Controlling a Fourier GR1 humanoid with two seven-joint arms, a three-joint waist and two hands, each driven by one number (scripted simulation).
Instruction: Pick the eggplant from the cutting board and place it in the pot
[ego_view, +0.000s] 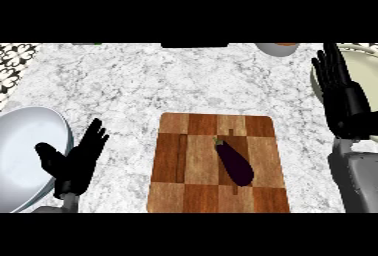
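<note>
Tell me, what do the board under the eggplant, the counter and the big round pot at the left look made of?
Cutting board: wood, matte, by its brown checkered grain blocks. Counter: likely polished marble or granite, white with grey veining. Pot: seemingly metal, smooth silvery-grey sheen.

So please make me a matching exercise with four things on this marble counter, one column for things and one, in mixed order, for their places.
Things:
1. dark purple eggplant
2. brown checkered wooden cutting board
3. silver-grey round metal pot
4. black right hand

Places:
A. left edge of the view
B. centre of the counter
C. lying on the board
D. right edge, open, fingers up

Pairs: 1-C, 2-B, 3-A, 4-D
</note>
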